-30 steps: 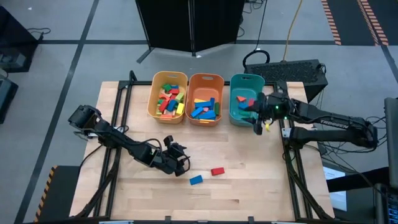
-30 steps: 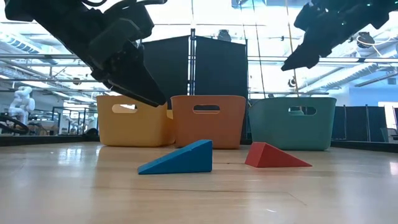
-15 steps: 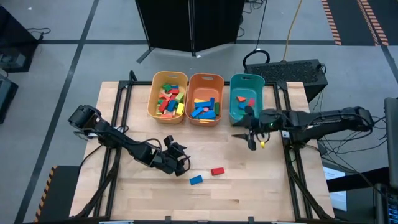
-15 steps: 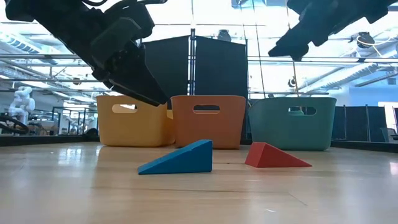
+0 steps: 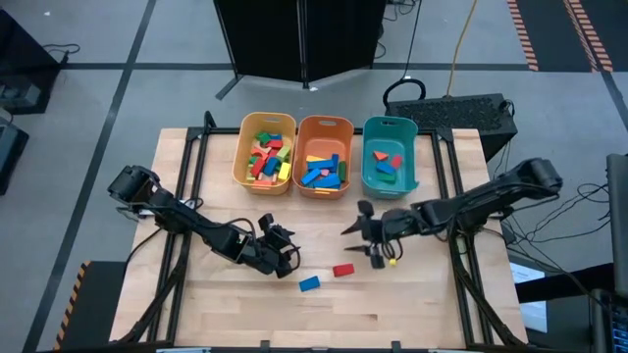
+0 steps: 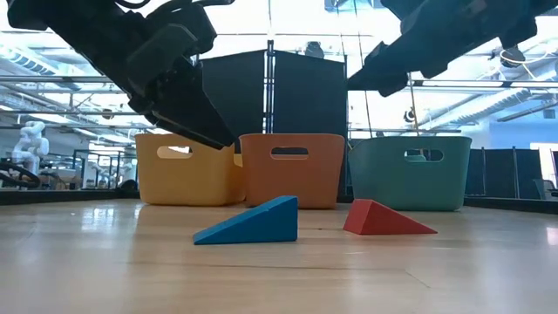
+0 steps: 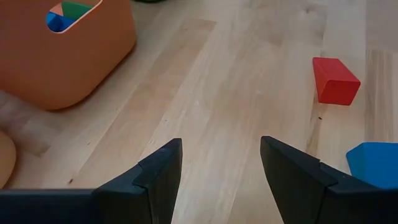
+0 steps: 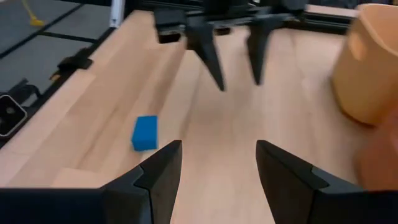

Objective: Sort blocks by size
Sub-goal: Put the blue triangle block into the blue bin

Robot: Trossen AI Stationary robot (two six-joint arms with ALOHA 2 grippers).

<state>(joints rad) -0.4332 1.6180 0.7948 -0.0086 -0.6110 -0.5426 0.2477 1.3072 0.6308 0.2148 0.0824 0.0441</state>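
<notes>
Two blocks lie flat on the table near its front middle, a red wedge (image 5: 342, 270) (image 6: 386, 219) (image 7: 336, 81) and a blue wedge (image 5: 310, 283) (image 6: 249, 223) (image 8: 145, 132). Neither gripper touches them. My left gripper (image 5: 287, 253) (image 7: 221, 168) hovers open just left of them, pointing toward them. My right gripper (image 5: 360, 245) (image 8: 217, 162) hangs open above the table, just right of and beyond the red wedge, empty. More blocks lie in the yellow bin (image 5: 265, 152), the orange bin (image 5: 325, 157) and the teal bin (image 5: 390, 162).
The three bins stand side by side along the table's far edge. Bare wood (image 5: 412, 304) lies right of and in front of the two wedges. In the right wrist view, the left gripper's fingers (image 8: 211, 56) show straight ahead.
My right gripper has swung from above the teal bin's near rim toward the table's near edge and its left, sinking a little, and now hangs beside the red wedge. Its fingers stay open. The two wedges have not moved.
</notes>
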